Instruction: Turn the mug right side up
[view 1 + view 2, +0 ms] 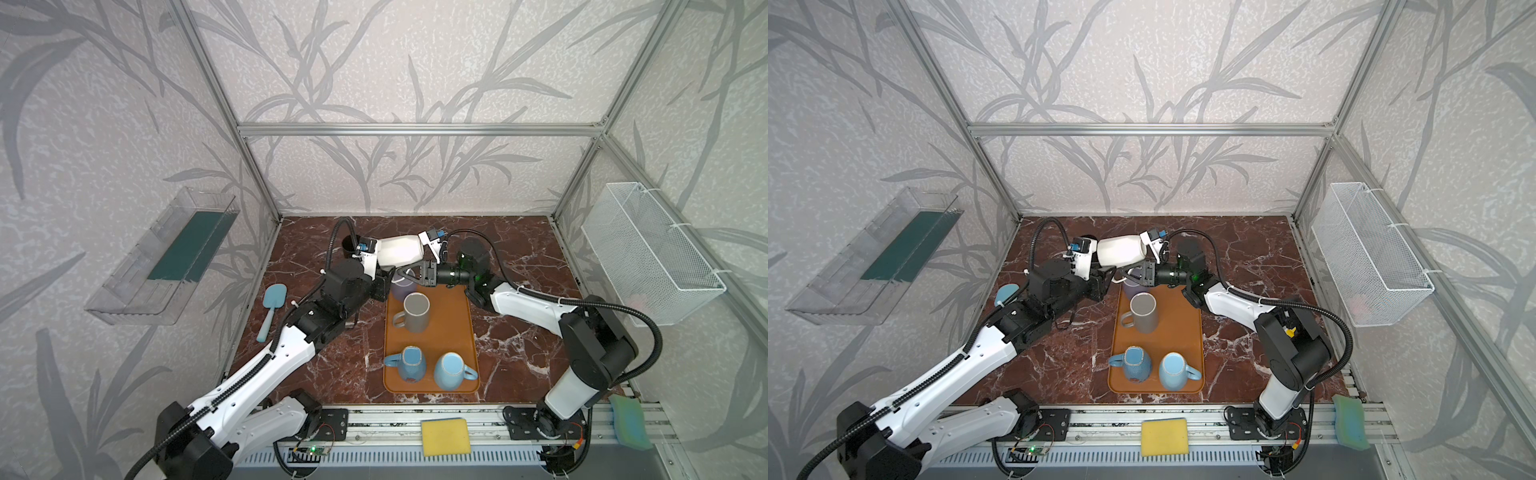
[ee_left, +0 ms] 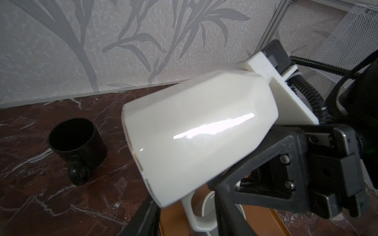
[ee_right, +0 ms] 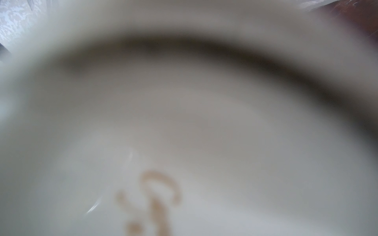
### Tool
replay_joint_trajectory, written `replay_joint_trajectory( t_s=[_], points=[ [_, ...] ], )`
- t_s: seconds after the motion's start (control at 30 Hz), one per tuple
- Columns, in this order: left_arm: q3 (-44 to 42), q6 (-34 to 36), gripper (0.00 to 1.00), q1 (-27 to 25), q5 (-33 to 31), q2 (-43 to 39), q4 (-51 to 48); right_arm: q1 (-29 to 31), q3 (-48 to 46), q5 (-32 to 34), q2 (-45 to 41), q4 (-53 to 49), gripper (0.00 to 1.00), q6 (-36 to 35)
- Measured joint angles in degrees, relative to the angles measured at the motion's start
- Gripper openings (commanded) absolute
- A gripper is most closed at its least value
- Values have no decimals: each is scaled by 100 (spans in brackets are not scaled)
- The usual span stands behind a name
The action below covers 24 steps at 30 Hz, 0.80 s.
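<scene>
Mid-air: white mug (image 1: 399, 249) lies on its side above far end of orange tray (image 1: 459, 324), mouth to left, handle down. My right gripper (image 1: 406, 276) is pinched nearly closed on handle; left gripper (image 1: 388, 283) just beside, partly open, which way its fingers are moving, if at all, can't tell.

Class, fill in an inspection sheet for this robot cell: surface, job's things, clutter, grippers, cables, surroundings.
Surface: dark red marbled table with an orange tray on it.
Job's things: white mug held in the air on its side, handle down; grey mug, purple mug, left blue mug and right blue mug on the tray.
Clutter: black mug, blue scoop, yellow sponge, green sponge.
Grippers: right gripper shut on the white mug; left gripper beside it, partly open, finger motion unclear.
Cables: black ribbed cables loop off both arms.
Surroundings: wire basket, clear bin, leaf-patterned walls.
</scene>
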Motion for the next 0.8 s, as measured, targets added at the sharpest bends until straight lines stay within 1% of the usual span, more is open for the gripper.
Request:
replay_joint_trajectory(
  t_s=[0.17, 0.3, 0.37, 0.57, 0.67, 0.8],
  points=[
    [125, -107, 50, 15, 59, 0, -219, -33, -2, -136, 79, 149, 0, 7],
    [286, -286, 56, 184, 420, 0, -343, -90, -2, -243, 79, 262, 0, 20],
    [326, -407, 57, 365, 789, 2, -339, -142, -2, -315, 87, 319, 0, 55],
    [350, -892, 57, 933, 2009, 39, -234, -299, -2, -450, 142, 396, 0, 103],
    [350, -1113, 57, 1145, 2465, 105, -122, -372, 2, -498, 146, 400, 0, 122],
    [350, -1276, 57, 1276, 2833, 201, -37, -442, 63, -542, 151, 411, 0, 164]
  ],
)
